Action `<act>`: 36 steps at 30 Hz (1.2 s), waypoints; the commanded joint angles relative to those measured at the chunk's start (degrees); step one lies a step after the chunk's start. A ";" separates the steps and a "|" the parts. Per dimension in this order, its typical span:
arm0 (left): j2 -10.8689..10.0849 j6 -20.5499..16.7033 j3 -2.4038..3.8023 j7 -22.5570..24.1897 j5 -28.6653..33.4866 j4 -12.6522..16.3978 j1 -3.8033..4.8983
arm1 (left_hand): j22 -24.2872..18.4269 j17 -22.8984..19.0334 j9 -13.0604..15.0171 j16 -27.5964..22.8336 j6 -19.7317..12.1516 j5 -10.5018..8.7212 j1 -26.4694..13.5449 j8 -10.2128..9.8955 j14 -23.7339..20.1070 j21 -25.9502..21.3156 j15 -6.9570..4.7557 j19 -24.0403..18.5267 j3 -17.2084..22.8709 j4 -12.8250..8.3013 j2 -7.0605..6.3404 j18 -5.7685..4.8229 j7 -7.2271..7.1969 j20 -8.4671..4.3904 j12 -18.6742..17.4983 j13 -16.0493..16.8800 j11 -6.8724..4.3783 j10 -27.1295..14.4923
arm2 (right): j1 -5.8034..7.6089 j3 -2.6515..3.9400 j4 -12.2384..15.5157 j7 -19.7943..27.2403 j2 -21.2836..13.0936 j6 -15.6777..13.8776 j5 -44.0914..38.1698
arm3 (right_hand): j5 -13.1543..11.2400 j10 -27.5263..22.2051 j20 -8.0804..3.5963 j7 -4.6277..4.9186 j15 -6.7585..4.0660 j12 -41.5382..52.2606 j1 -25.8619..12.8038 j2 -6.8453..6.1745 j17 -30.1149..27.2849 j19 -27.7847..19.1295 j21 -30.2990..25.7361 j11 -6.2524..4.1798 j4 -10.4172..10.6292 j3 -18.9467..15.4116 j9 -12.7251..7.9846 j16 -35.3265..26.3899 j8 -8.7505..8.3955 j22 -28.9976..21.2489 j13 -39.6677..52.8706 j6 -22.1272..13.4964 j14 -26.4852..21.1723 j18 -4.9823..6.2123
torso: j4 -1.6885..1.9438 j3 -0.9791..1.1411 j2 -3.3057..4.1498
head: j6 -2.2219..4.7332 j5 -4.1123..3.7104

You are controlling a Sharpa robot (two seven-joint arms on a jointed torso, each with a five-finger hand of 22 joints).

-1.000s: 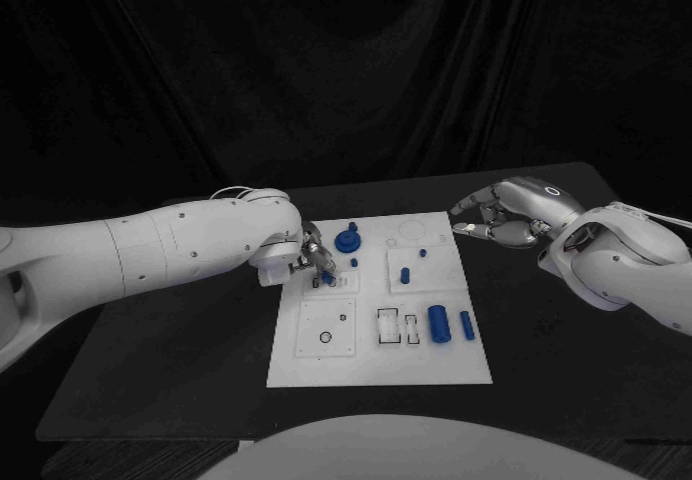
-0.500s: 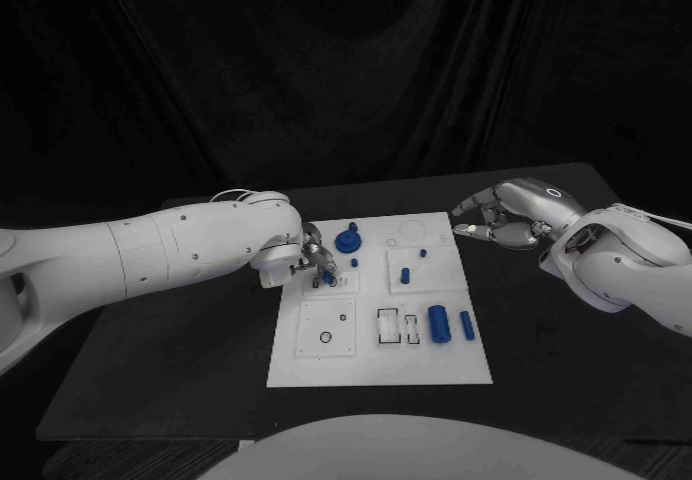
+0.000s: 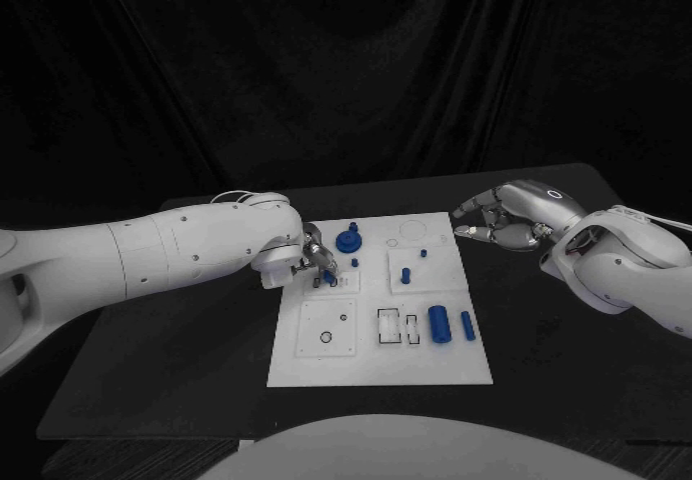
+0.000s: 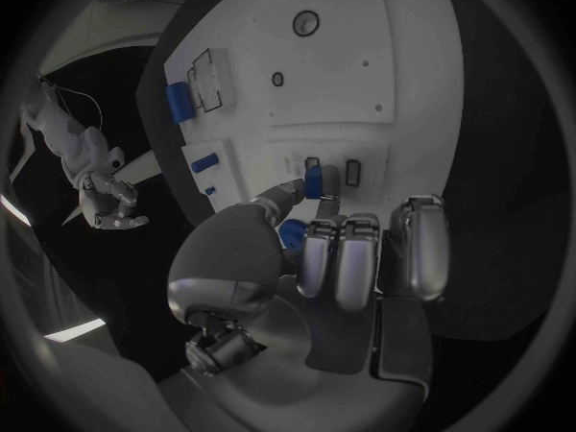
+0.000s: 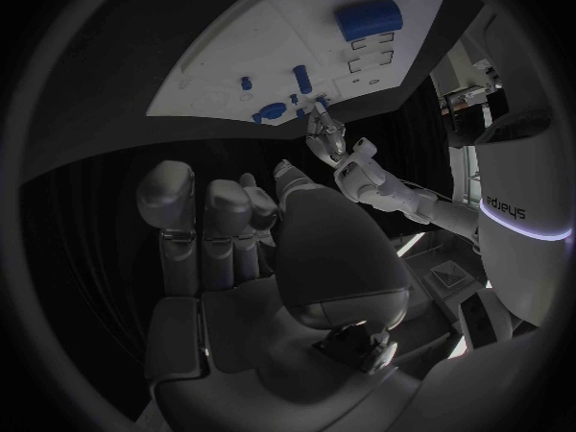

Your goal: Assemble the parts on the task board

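- The left hand (image 3: 306,262) sits over the upper left of the task board (image 3: 378,368), pinching a small blue part (image 4: 313,181) between thumb and a fingertip; the other fingers are bunched alongside it, not wrapped round anything.
- In the left wrist view that part stands right at a pair of small dark slots (image 4: 351,172) on the board — it looks to be touching or entering the nearer one, though the fisheye makes it hard to tell whether it is seated.
- The step in hand, as I judge it, is pressing this part home. Do it well by keeping the part square to the slot, pushing straight down along the slot's axis, and easing the pinch only once the part stands on its own.
- Avoid sideways drag: the gear-like blue part (image 3: 348,240) is just beside the hand and could be knocked.
- The right hand (image 3: 500,220) hangs above the table just off the board's upper right corner, fingers curled inward and holding nothing — best left clear of the work until the left is finished.
- Waiting on the board: a thick blue cylinder (image 3: 438,323) and a thinner blue peg (image 3: 467,324) side by side lower right, with a small blue peg (image 3: 405,274) in the middle panel.
- Most of the task seems to lie ahead.
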 commanded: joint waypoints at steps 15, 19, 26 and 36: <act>-0.15 1.00 -0.09 -0.03 0.19 0.78 -0.46 | 4.09 15.09 0.12 0.15 -0.12 -0.20 -0.13 -0.28 6.06 -0.53 -0.21 -0.42 0.66 -0.18 0.41 -0.35 0.02 0.04 -0.03 15.06 -0.07 5.97 | -0.20 0.05 -0.05 -1.19 -0.14 0.69 0.16 | 0.39 -0.40 0.22 0.10 -0.07 -0.34 0.61 0.15 -0.18 0.11 -0.57 0.17 -0.21 0.18 -0.13 -0.36 -0.46 6.60 -0.20 0.15 -0.03 0.94 | 0.01 0.03 -0.02 | -0.01 0.09; -0.15 1.00 -0.09 0.00 0.19 0.75 -0.49 | 4.09 15.09 0.12 0.15 -0.12 -0.20 -0.13 -0.28 6.06 -0.53 -0.21 -0.42 0.66 -0.18 0.41 -0.35 0.02 0.04 -0.03 15.06 -0.07 5.97 | -0.21 0.05 -0.11 -1.14 -0.14 0.71 0.73 | 0.40 -0.41 0.22 0.10 -0.07 -0.36 0.62 0.15 -0.13 0.12 -0.51 0.17 -0.21 0.18 -0.14 -0.32 -0.47 6.61 -0.21 0.15 -0.02 0.93 | 0.00 0.02 -0.04 | -0.01 0.16; -0.07 0.96 -0.09 0.14 0.19 0.71 -0.55 | 3.84 15.09 0.21 0.15 -0.14 -0.33 -0.29 -0.35 6.06 -0.74 -0.19 -0.67 0.72 -0.10 0.35 -0.27 0.05 0.05 -0.03 15.06 -0.04 5.97 | -0.22 0.05 -0.14 -1.15 -0.17 0.69 0.99 | 0.40 -0.41 0.22 0.10 -0.07 -0.36 0.62 0.15 -0.13 0.12 -0.51 0.17 -0.21 0.18 -0.14 -0.32 -0.47 6.61 -0.21 0.15 -0.02 0.93 | -0.02 0.03 -0.06 | -0.01 0.03; 0.00 1.30 -0.09 0.09 0.19 0.64 -0.61 | 3.55 15.09 -2.33 0.15 -2.52 -14.22 -5.67 -6.13 6.06 -1.66 1.12 -1.07 -3.74 5.36 -1.37 -0.19 2.04 1.10 -0.03 15.06 1.60 5.97 | -0.22 0.05 -0.16 -1.15 -0.14 0.70 1.06 | 0.41 -0.43 0.23 0.11 -0.07 -0.38 0.67 0.16 -0.16 0.09 -0.66 0.17 -0.22 0.20 -0.16 -0.35 -0.50 6.58 -0.24 0.14 -0.04 0.95 | 0.02 0.07 -0.05 | -0.01 0.03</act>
